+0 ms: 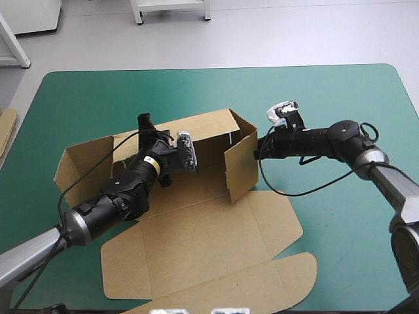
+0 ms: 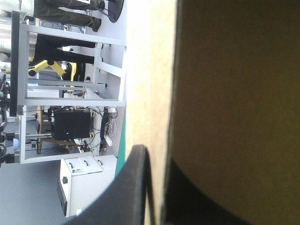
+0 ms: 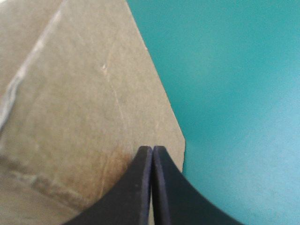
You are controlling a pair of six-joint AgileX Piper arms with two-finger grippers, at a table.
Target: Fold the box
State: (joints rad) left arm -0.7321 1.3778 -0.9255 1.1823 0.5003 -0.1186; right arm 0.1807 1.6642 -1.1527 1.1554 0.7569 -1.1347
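The box (image 1: 203, 216) sits mid-surface (image 1: 340, 216), walls half raised, long axis left to right, lid flat toward the near edge. There's the left gripper (image 2: 157, 161) clamping the far wall's top edge. The right gripper (image 3: 152, 149), fingers pinched together on nothing, noses at the right end flap. It looks the nearer arm for tucking that.

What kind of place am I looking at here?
Probably a robot lab's test bench: the left gripper holds a half-folded brown box on a teal-green covered table.
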